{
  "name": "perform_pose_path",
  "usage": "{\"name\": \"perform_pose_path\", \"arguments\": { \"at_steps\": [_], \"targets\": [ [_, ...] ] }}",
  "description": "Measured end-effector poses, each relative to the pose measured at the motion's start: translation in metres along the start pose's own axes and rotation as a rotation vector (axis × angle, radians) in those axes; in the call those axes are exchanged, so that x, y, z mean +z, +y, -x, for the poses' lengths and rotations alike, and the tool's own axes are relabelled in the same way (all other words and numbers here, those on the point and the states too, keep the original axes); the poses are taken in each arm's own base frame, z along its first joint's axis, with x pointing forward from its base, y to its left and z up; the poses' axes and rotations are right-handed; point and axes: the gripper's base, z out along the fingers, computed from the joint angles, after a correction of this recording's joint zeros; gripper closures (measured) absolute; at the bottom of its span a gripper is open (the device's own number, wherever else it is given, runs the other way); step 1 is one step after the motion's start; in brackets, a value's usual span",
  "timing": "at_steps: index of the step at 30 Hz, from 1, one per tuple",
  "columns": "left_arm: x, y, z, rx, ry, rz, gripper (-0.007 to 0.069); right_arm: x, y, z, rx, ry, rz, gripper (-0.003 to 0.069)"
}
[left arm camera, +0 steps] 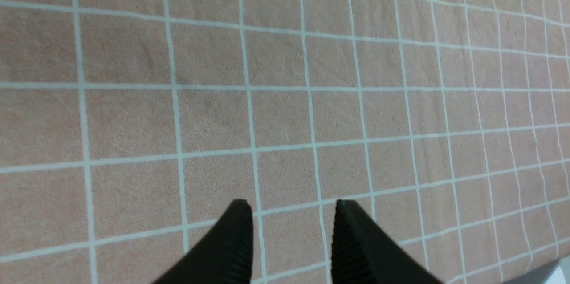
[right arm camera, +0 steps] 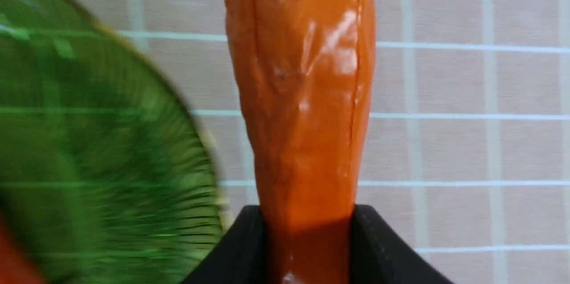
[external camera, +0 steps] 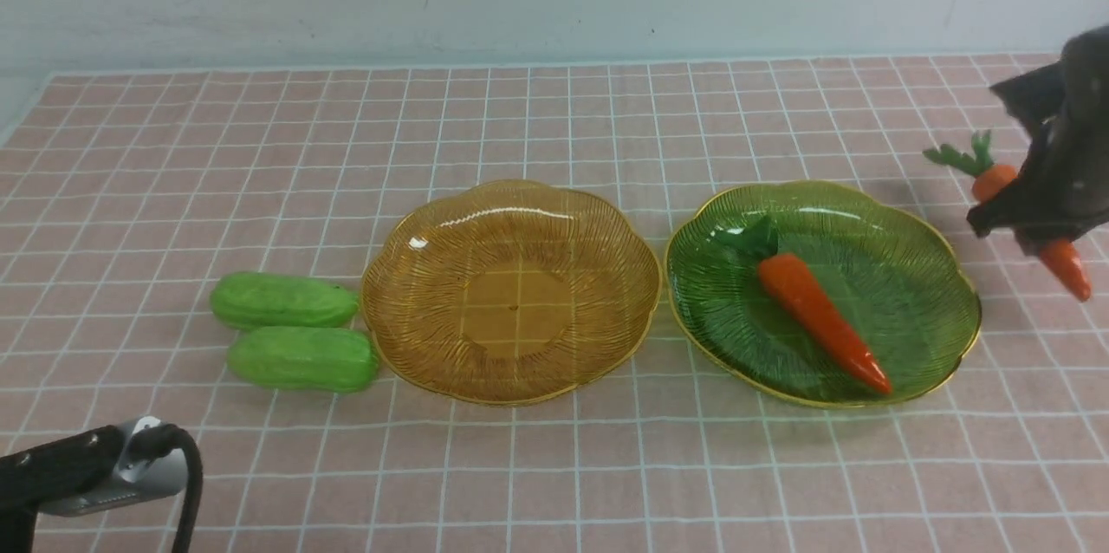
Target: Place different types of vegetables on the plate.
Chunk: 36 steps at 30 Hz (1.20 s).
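Two green cucumbers (external camera: 284, 300) (external camera: 303, 358) lie side by side on the cloth, left of the empty amber plate (external camera: 511, 293). One orange carrot (external camera: 823, 323) lies in the green plate (external camera: 936, 302). My right gripper (external camera: 1035, 224) is shut on the second carrot (external camera: 1066, 269) and holds it just right of the green plate; its leafy top (external camera: 957, 156) points away. In the right wrist view the carrot (right arm camera: 307, 97) sticks out between the fingers of the gripper (right arm camera: 307, 213), beside the green plate's rim (right arm camera: 89, 141). My left gripper (left arm camera: 291, 206) is open and empty over bare cloth.
The pink checked cloth (external camera: 554, 484) covers the whole table up to a pale wall at the back. My left arm's wrist (external camera: 87, 466) sits low at the front left corner. The two plates stand almost touching in the middle.
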Motion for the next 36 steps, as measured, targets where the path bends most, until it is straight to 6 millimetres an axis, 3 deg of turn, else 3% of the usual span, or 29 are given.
{"name": "perform_pose_path", "arguments": {
  "at_steps": [2,6,12,15,20,23,26,31,36],
  "targets": [
    [0.000,0.001,0.004,-0.003,-0.049,0.008,0.0386,-0.004,0.013,0.000,0.047,0.003,0.132,0.0440],
    [-0.001,0.002,0.013,-0.006,-0.146,0.024,0.0386,0.013,0.047,-0.002,0.047,0.068,0.287,0.0403],
    [0.000,0.006,0.024,-0.001,-0.237,0.060,0.0327,0.024,0.079,-0.009,0.033,0.124,0.239,0.0083],
    [0.007,0.010,0.034,-0.037,-0.201,0.101,0.0294,0.020,0.087,-0.025,0.038,0.158,0.223,0.0009],
    [0.018,0.016,0.081,-0.127,-0.183,0.205,0.0288,-0.036,0.082,-0.066,0.038,0.123,0.233,0.0016],
    [0.032,0.022,0.109,-0.160,-0.182,0.241,0.0277,-0.053,0.078,-0.075,0.034,0.094,0.231,0.0046],
    [0.055,0.032,0.127,-0.224,-0.146,0.258,0.0224,-0.058,0.077,-0.076,0.035,0.083,0.237,0.0083],
    [0.096,0.059,0.143,-0.422,-0.196,0.275,0.0041,-0.058,0.078,-0.077,0.034,0.086,0.240,0.0101],
    [0.128,0.082,0.144,-0.690,-0.220,0.281,-0.0013,-0.058,0.078,-0.077,0.032,0.086,0.240,0.0101]
  ]
}}
